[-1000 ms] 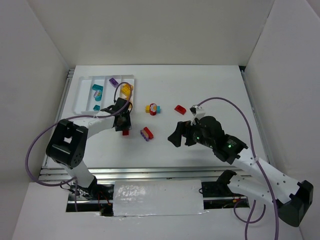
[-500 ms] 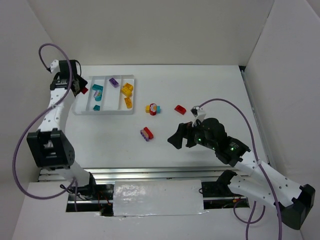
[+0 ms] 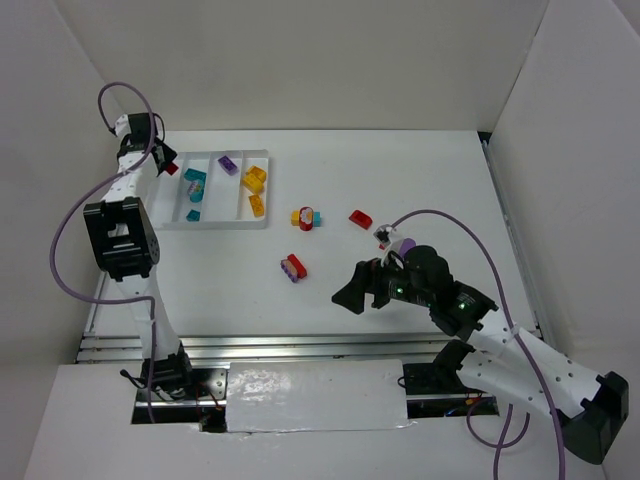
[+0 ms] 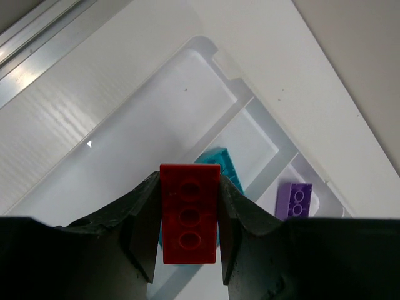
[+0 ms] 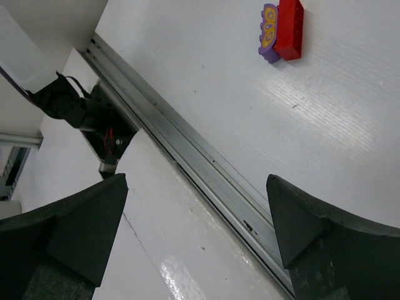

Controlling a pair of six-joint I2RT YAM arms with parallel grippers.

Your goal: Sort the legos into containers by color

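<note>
1. Left gripper (image 4: 189, 187) is clamped on a red brick (image 4: 189, 215). Both fingers press its long sides, and the hollow underside is turned toward the wrist camera.
2. The grip across the narrow width keeps the brick square between the jaws, but the gripper is tilted, so it should drop tilted on release.
3. The held brick hangs above the white tray (image 4: 206, 47). The empty end compartment (image 4: 125, 144) lies beneath and ahead of the fingers.
4. Beyond the fingertips, the next compartment holds a teal brick (image 4: 222, 165). The one after it holds a purple brick (image 4: 294, 200).
5. In the top view, the compartment farthest from this gripper holds the yellow bricks (image 3: 254, 178). Teal, purple and yellow are each assigned, so the empty compartment is judged to be the one for red.
6. Right gripper (image 5: 195, 187) is spread wide and holds nothing. It hovers over the table.
7. A joined red-and-purple piece (image 5: 281, 31) lies ahead of its fingers, apart from them. This pose appears to be a standby or approach.
8. A multicoloured cluster (image 3: 306, 217) and a loose red brick (image 3: 360, 218) lie farther off, between the two grippers.
9. No brand, label or lettering can be read. The yellow marking on the purple part is not legible as text.
</note>
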